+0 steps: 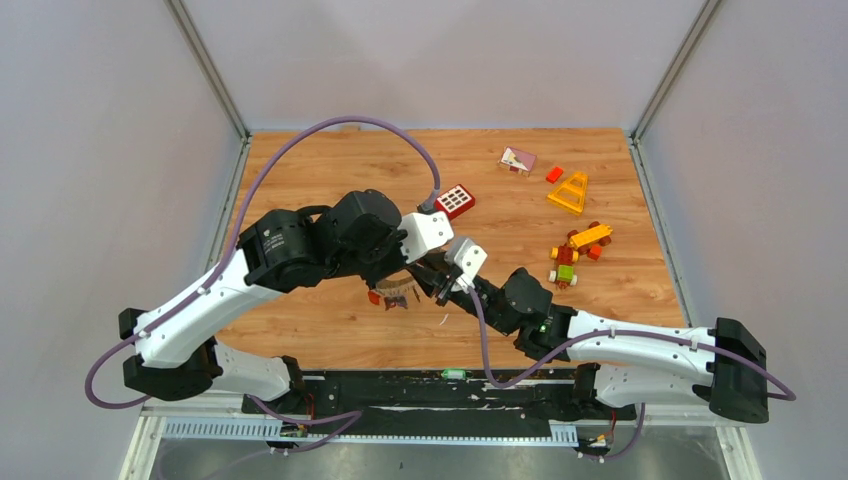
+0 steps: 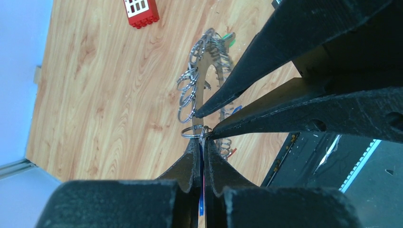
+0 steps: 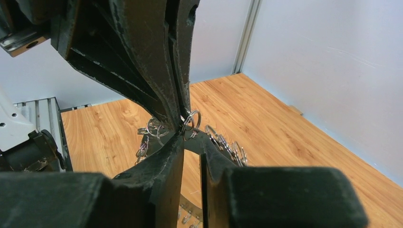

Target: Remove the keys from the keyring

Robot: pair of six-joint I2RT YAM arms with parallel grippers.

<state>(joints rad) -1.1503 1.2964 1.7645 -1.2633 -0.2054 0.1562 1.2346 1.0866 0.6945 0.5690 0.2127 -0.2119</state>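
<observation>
The keyring [image 1: 398, 297] hangs well above the wood at centre. It is a brown band [image 2: 205, 76] fringed with small split rings [image 2: 187, 90] and keys [image 3: 228, 145]. My left gripper [image 2: 203, 138] is shut on a key with a blue and red head [image 2: 201, 202]; that key's small ring [image 2: 192, 132] sits at the fingertips. My right gripper [image 3: 191, 138] comes in from the right, jaws apart. Its fingertips [image 2: 198, 113] straddle the keyring band beside the small ring [image 3: 192, 118]. In the top view the left gripper [image 1: 395, 260] and the right gripper [image 1: 437, 285] meet over the keyring.
A red brick with white squares [image 1: 455, 200] lies just behind the grippers. Further right are a yellow triangle [image 1: 569, 192], a toy brick figure [image 1: 575, 252], a small red brick [image 1: 554, 174] and a pale block [image 1: 517, 160]. Grey walls enclose the wooden table [image 1: 330, 160].
</observation>
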